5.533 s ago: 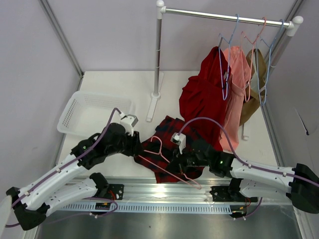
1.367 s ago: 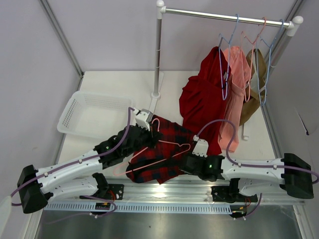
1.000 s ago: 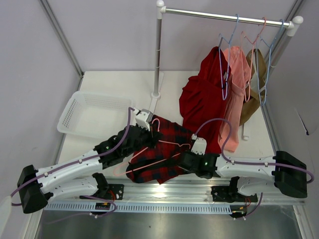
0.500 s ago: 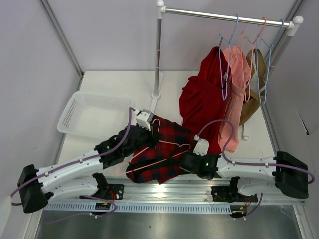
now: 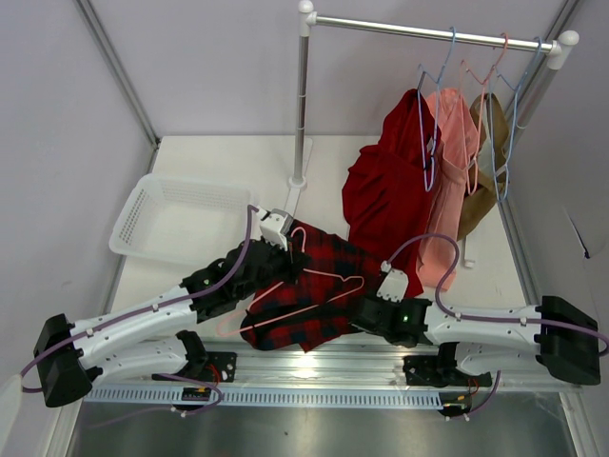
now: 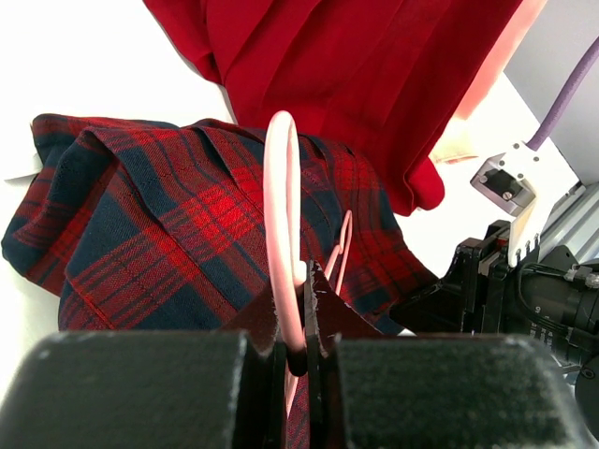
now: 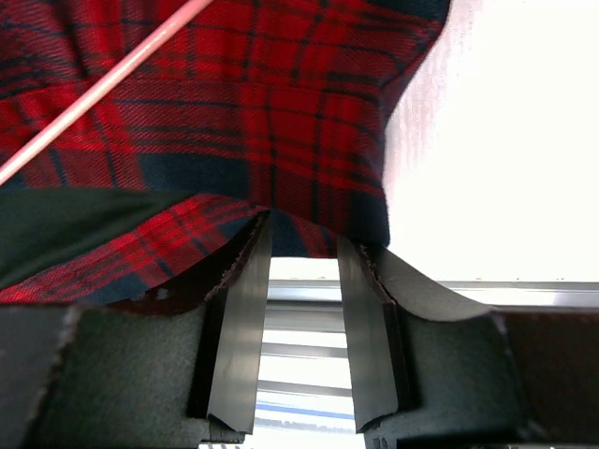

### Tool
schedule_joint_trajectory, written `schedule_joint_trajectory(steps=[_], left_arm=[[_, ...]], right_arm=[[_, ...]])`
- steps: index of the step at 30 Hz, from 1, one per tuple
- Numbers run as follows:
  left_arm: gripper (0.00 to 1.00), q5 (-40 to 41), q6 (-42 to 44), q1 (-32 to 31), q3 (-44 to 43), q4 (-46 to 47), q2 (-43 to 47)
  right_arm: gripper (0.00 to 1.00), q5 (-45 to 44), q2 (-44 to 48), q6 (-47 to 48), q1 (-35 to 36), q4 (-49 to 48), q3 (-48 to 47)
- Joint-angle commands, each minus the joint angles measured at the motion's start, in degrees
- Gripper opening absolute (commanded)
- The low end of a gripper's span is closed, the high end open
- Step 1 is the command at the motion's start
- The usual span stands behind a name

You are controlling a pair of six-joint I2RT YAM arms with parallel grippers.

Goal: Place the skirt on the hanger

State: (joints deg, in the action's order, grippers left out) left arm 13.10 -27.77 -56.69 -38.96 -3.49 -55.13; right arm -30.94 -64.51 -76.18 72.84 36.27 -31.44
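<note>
The red-and-black plaid skirt [image 5: 319,297] lies bunched on the table's near middle, with the pale-pink wire hanger [image 5: 328,276] lying across it. My left gripper [image 5: 283,249] is at the skirt's upper left. In the left wrist view it [image 6: 298,313] is shut on the hanger [image 6: 281,187] just below the hook, above the skirt [image 6: 159,234]. My right gripper [image 5: 366,309] sits at the skirt's right edge. The right wrist view shows it [image 7: 304,234] open, the skirt's [image 7: 262,103] hem touching its fingertips and nothing between the fingers. The hanger's wire [image 7: 103,84] crosses the cloth.
A white basket [image 5: 176,219] stands at the left. A clothes rack [image 5: 303,114] at the back carries a solid-red garment [image 5: 390,190], a salmon-pink one [image 5: 452,162], an olive one [image 5: 483,190] and blue hangers [image 5: 433,71]. A metal rail [image 5: 314,360] runs along the near edge.
My right gripper has opened wider and drawn back a little to the right, at the skirt's edge. The left gripper has moved and shut on the hanger, and the hanger and skirt have shifted.
</note>
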Motion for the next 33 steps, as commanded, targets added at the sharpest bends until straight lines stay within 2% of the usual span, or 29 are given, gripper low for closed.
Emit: schedule_joint_trajectory(steps=[1,12,17,24,27,31,33], left_arm=[[0.0,0.0,1.9,0.4,-1.5,2.3,0.0],[0.0,-0.1,1.8,0.4,-1.3,1.9,0.1],[0.0,-0.1,1.8,0.4,-1.0,1.9,0.3],[0.0,-0.2,1.9,0.4,-1.2,1.7,0.4],[0.0,-0.4,1.9,0.4,-1.1,1.8,0.4],[0.0,-0.5,2.1,0.4,-1.1,1.7,0.8],[0.0,-0.6,2.2,0.4,-0.9,1.6,1.1]], right_arm=[[0.4,-3.3,1.1,-2.0,-0.9,-1.5,1.6],[0.43,-3.0,2.0,2.6,-4.8,-7.9,2.7],[0.4,-2.5,0.9,3.1,-6.0,-8.8,3.0],[0.31,-2.1,-0.1,3.6,-7.3,-10.3,3.9],[0.23,-1.8,-0.8,4.6,-8.3,-11.0,4.0],[0.06,-1.2,-0.2,5.5,-8.9,-10.7,3.5],[0.01,-0.9,0.9,5.8,-8.9,-10.0,3.2]])
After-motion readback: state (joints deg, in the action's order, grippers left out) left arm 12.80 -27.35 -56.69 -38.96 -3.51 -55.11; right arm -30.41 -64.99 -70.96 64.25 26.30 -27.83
